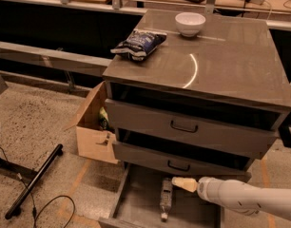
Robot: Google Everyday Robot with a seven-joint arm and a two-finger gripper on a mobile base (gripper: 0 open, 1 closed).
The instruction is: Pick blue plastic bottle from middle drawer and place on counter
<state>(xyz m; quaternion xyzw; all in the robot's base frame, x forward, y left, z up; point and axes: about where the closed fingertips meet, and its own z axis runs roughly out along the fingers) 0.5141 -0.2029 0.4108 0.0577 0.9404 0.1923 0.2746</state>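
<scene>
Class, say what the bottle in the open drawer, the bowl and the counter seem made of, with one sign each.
Blue plastic bottle: likely clear plastic, see-through body. Bowl: probably glazed ceramic, smooth white. Counter: glossy, perhaps laminate, given its curved glare. The gripper hovers beside the bottle.

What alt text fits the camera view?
The gripper hangs over the open drawer, close beside the bottle lying on the drawer floor, cap toward the camera. On the counter above sit a snack bag and a white bowl.
</scene>
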